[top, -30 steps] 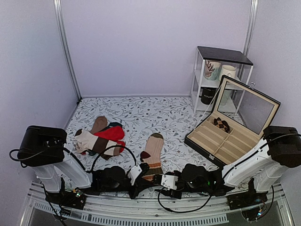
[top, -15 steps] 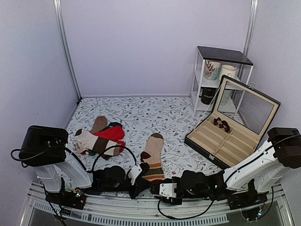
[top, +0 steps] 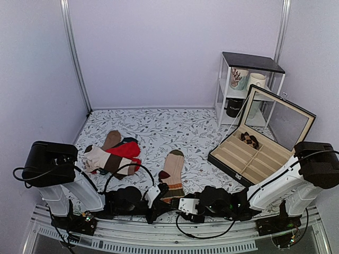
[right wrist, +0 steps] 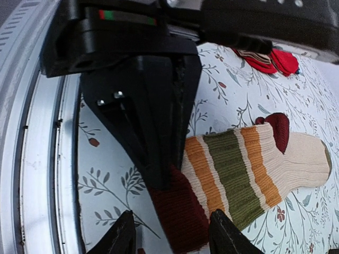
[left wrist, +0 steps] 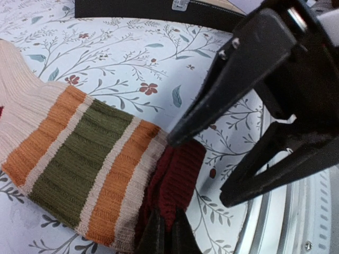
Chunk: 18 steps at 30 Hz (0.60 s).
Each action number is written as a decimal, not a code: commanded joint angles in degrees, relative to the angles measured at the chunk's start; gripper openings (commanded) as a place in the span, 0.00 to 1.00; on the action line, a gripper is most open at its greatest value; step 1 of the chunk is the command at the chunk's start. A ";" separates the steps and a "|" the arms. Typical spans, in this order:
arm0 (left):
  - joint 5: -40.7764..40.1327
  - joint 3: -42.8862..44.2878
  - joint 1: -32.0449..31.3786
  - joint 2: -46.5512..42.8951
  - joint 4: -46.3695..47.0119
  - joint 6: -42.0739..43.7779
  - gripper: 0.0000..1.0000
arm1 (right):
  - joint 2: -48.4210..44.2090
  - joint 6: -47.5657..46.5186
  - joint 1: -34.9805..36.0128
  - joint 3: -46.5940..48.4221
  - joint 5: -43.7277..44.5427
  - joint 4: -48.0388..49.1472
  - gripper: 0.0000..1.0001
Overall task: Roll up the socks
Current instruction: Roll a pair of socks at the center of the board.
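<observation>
**Left claw (right wrist: 160, 179) clamped on the cuff, right claw (right wrist: 169, 223) half open**

Left claw is closed, pinching the dark maroon cuff end of the socks (top: 172, 172). They lie just below the centre of the overhead frame. Their long axis runs up the picture: cuff at the bottom by the arms, toe toward the back wall, tipped slightly right.

Upper left of them sits a heap of other socks (top: 112, 154), one bright red.

Right of the cuff, the right claw is half open and grips nothing. Its two fingers straddle the maroon cuff, and one tip touches it.

Farther right stands an open black box (top: 222, 167) with its glass lid up. Behind it is a small shelf (top: 252, 61) of mugs. The small tag on the box and the print on the black mug (top: 234, 107) are too small to read.

Everything rests on a white cloth (top: 175, 129) printed with leaves and flowers. It is ringed by lilac walls (top: 175, 53), with a metal rail (top: 175, 242) along the bottom edge.
</observation>
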 commanded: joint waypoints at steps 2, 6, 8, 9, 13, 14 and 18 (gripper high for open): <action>4.04 -2.25 -0.15 4.28 -16.09 -0.56 0.00 | 1.97 -0.41 -2.34 0.40 -2.68 -1.53 0.49; 4.06 -2.19 -0.20 4.43 -16.11 -0.63 0.00 | 2.23 0.09 -2.32 0.55 -4.27 -2.99 0.48; 4.11 -2.18 -0.17 4.52 -16.15 -0.58 0.00 | 1.37 0.39 -2.39 0.00 -3.38 -2.87 0.48; 4.11 -2.11 -0.19 4.56 -16.15 -0.59 0.00 | 0.84 0.46 -2.32 -0.28 -2.70 -2.78 0.49; 4.11 -2.06 -0.20 4.56 -16.24 -0.60 0.00 | -3.03 0.00 -2.34 -1.47 -1.49 -3.54 0.52; 4.08 -2.05 -0.17 4.56 -16.31 -0.59 0.00 | -4.10 -0.09 -2.40 -1.70 -2.19 -4.26 0.53; 4.03 -2.09 -0.19 4.24 -16.50 -0.50 0.00 | -9.28 0.80 -2.31 -3.65 -5.18 -6.66 0.57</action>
